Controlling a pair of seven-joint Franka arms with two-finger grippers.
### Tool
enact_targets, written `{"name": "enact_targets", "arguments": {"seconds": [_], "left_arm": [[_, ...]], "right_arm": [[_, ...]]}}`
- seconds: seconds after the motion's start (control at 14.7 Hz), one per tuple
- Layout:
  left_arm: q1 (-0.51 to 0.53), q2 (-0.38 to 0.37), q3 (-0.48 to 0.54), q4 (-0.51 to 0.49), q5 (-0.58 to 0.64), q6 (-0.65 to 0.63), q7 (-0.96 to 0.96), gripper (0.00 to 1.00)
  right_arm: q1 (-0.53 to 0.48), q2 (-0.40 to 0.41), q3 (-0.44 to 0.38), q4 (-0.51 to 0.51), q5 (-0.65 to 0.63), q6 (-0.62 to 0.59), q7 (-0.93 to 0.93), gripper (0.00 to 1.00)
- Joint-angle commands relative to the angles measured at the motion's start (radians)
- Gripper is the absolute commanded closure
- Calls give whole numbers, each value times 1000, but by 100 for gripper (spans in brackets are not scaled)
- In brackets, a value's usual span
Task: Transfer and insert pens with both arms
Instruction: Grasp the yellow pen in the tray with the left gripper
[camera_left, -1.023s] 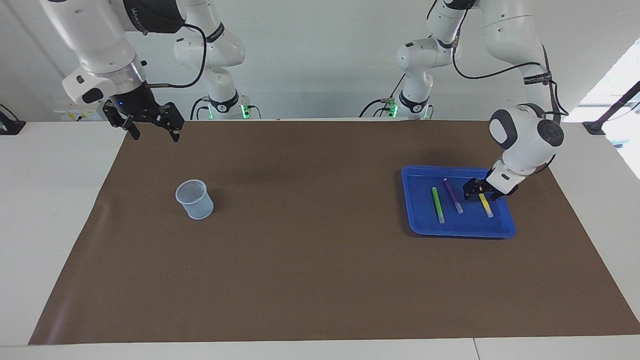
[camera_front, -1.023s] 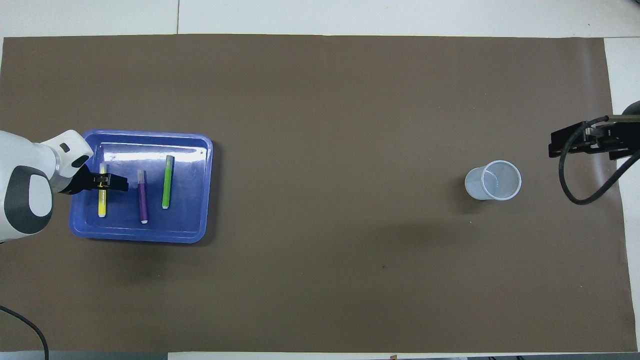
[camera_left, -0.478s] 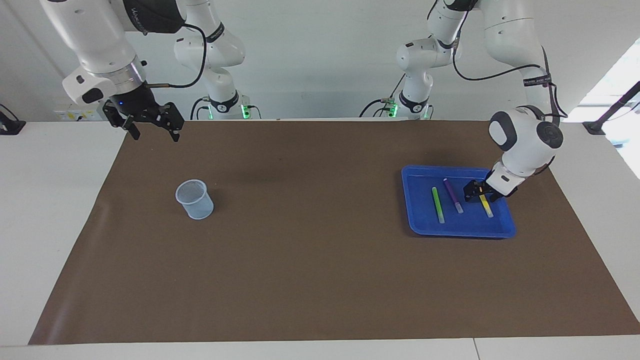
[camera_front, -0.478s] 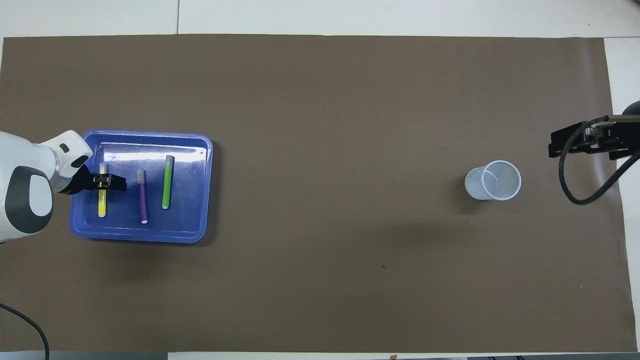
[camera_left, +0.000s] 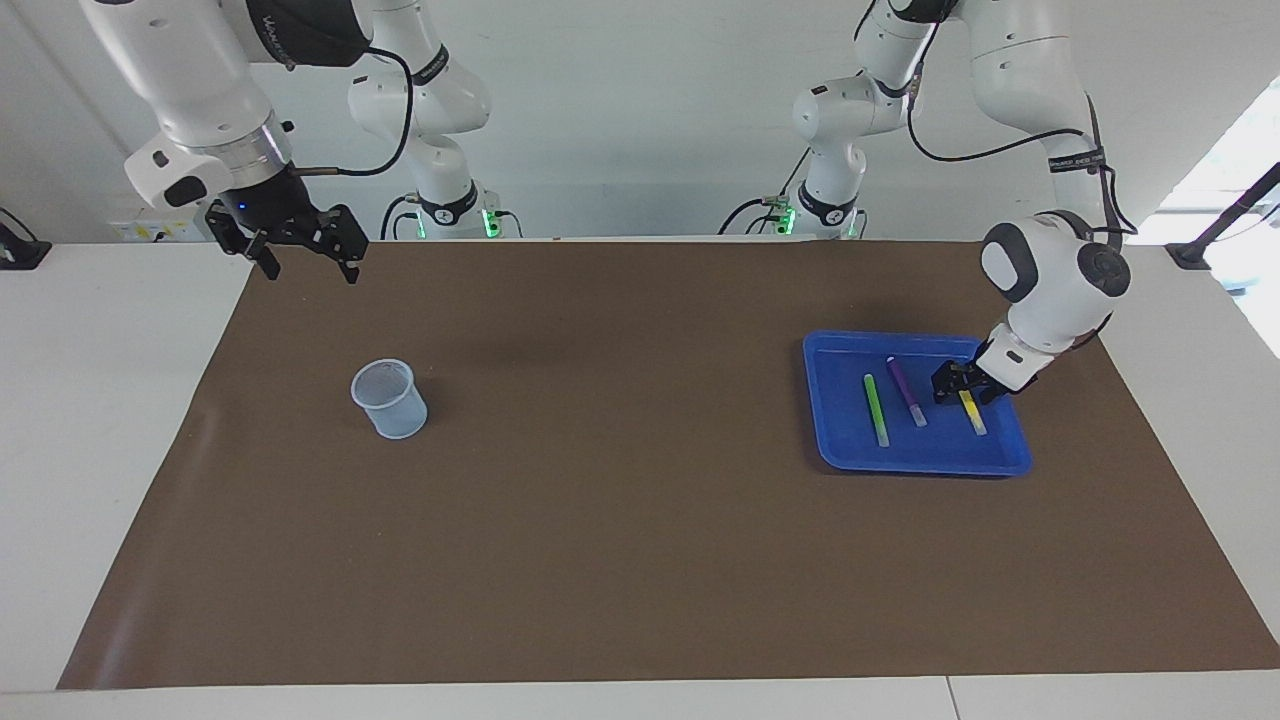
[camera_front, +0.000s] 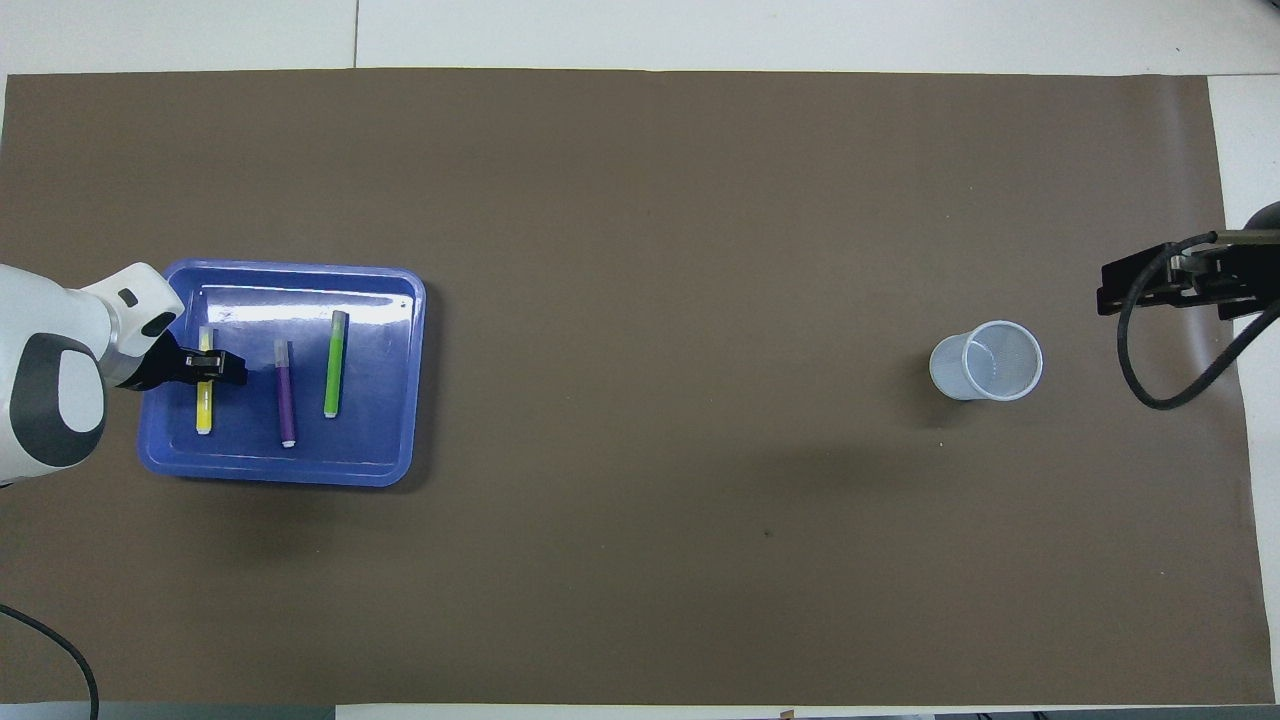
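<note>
Three pens lie side by side in a blue tray (camera_front: 395, 300) at the left arm's end of the table: yellow (camera_front: 204, 408), purple (camera_front: 286, 400) and green (camera_front: 333, 365). My left gripper (camera_front: 214, 368) is down in the tray (camera_left: 920, 462), its jaws astride the yellow pen (camera_left: 973, 414) near its middle and narrowed around it, still open. The purple pen (camera_left: 908, 392) and green pen (camera_left: 876, 410) lie untouched. My right gripper (camera_left: 310, 270) waits open in the air over the right arm's end of the mat, holding nothing.
A pale mesh cup (camera_left: 390, 398) stands upright on the brown mat (camera_left: 620, 520) toward the right arm's end, seen from above as an open ring (camera_front: 987, 360). The green-lit bases (camera_left: 455, 215) of my two white arms stand at the robots' edge of the table.
The left gripper's jaws have drawn in around the yellow pen, which still lies in the tray. The right arm has not moved.
</note>
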Motion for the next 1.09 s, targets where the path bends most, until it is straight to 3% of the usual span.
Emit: {"name": "enact_targets", "arguments": {"seconds": [0.0, 0.27, 0.61, 1.02], "left_arm": [[9, -2, 0, -18, -6, 27, 19, 63], [10, -2, 0, -18, -6, 29, 18, 98], [11, 0, 0, 2, -6, 6, 10, 100], [-63, -13, -7, 227, -5, -329, -226, 100]], "right_arm": [[-13, -3, 7, -6, 3, 3, -8, 0], [-13, -2, 7, -6, 3, 3, -8, 0], [-13, -3, 7, -6, 3, 3, -8, 0], [-13, -3, 7, -6, 3, 3, -8, 0]]}}
